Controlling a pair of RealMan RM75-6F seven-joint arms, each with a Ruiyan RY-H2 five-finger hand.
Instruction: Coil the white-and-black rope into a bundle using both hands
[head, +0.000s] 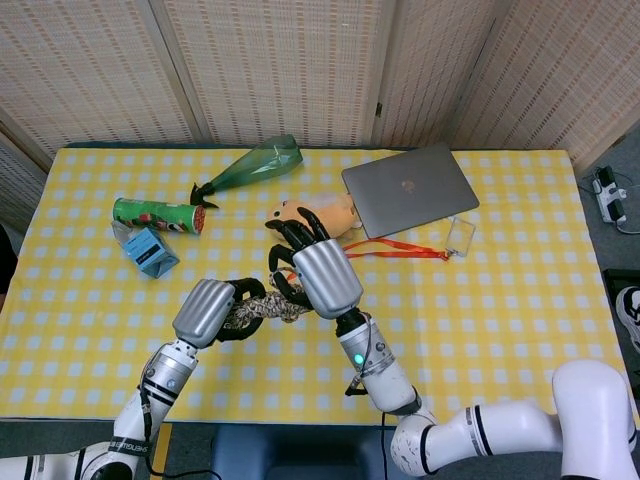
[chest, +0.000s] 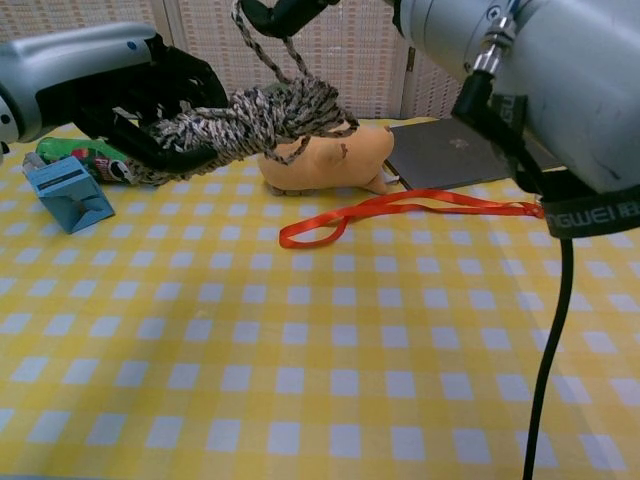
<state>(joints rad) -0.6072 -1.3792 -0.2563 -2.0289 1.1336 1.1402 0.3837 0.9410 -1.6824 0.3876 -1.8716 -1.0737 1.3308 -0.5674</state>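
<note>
The white-and-black rope is wound into a thick bundle held in the air above the table. My left hand grips the bundle's left end; in the head view the left hand sits left of the rope. My right hand is above the bundle's right end and holds a strand that rises from it to the hand's dark fingers at the top edge of the chest view.
On the yellow checked tablecloth lie a plush toy, a red lanyard, a grey laptop, a clear card holder, a green bottle, a green can and a blue box.
</note>
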